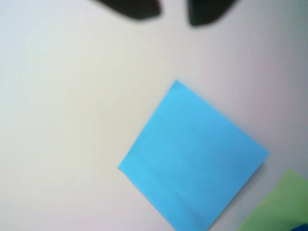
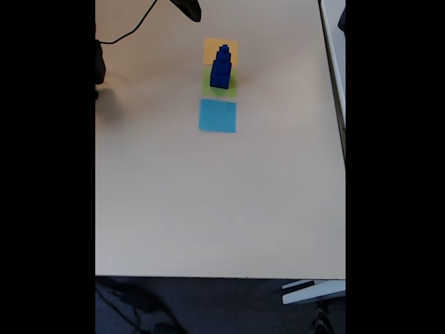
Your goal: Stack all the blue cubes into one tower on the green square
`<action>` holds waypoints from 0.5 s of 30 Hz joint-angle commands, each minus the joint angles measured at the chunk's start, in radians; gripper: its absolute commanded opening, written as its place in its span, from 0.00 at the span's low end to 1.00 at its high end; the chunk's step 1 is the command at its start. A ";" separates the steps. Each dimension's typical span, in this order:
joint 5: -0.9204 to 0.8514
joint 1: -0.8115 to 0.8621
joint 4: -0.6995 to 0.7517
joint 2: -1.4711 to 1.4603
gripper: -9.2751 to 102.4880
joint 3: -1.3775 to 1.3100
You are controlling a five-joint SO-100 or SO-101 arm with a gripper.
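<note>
The blue cubes (image 2: 221, 68) stand stacked as one upright tower on the green square (image 2: 231, 90) in the fixed view. In the wrist view a corner of the green square (image 1: 284, 204) shows at the bottom right, with a sliver of dark blue cube (image 1: 301, 227) at the very edge. My gripper (image 1: 173, 13) is open, its two dark fingertips apart at the top edge over bare table, nothing between them. In the fixed view the gripper (image 2: 189, 8) hangs at the top edge, up and left of the tower, apart from it.
A flat light-blue square patch (image 1: 192, 156) lies below the fingertips; in the fixed view this patch (image 2: 217, 115) sits in front of the green one, and an orange-yellow patch (image 2: 211, 49) behind. A black cable (image 2: 128, 31) runs at the upper left. The table edge (image 2: 222, 277) is near.
</note>
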 commanded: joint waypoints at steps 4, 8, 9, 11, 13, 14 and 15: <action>-0.091 0.035 -0.054 0.371 0.08 0.350; -0.175 0.049 -0.241 0.603 0.08 0.680; -0.199 0.049 -0.290 0.641 0.08 0.747; -0.210 0.064 -0.341 0.667 0.08 0.834; -0.235 0.071 -0.410 0.723 0.08 0.936; -0.255 0.071 -0.454 0.772 0.08 1.002; -0.281 0.064 -0.508 0.834 0.08 1.080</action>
